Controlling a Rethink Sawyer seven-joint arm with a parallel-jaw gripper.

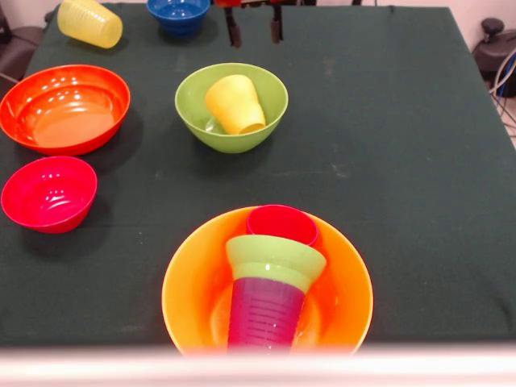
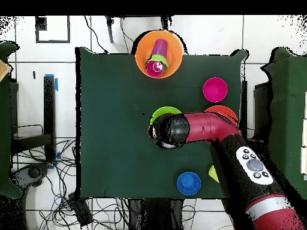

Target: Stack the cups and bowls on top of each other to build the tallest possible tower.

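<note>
Tower [image 1: 271,284] at near table edge, well apart from gripper [image 1: 255,34], fingers spread, empty

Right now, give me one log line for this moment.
tower: lying on its side in big orange bowl | gripper: open, empty, high | yellow-orange cup: tipped in large green bowl

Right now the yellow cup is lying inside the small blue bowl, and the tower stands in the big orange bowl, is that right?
Not quite. The yellow cup lies inside the large green bowl, not the blue bowl, which is empty at the far edge. The front view shows this. Nor does the tower stand: it lies on its side in the big orange bowl.
</note>
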